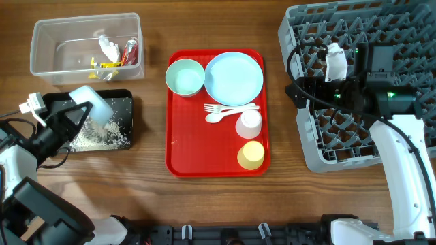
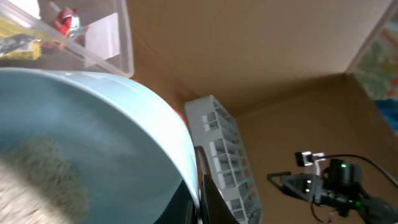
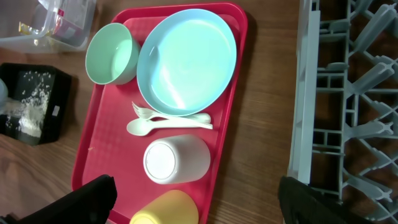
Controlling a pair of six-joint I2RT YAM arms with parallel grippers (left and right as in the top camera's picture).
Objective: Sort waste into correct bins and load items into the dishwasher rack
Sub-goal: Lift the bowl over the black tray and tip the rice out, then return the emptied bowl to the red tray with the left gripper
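Rice-tipping step in hand: left hand (image 1: pixel 80 116) clenched on tilted pale blue bowl (image 1: pixel 97 102) over black tray (image 1: pixel 131 119); right hand (image 1: pixel 298 87) released, empty; next, likely, shaking out rice (image 2: pixel 37 171), then bowl to dishwasher rack (image 1: pixel 409 27).

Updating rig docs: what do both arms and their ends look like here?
Both arms: white links, black wrist ends. Right arm shows green LEDs and looping black cables; its fingers are matte black. Left arm carries a small white connector near its wrist.
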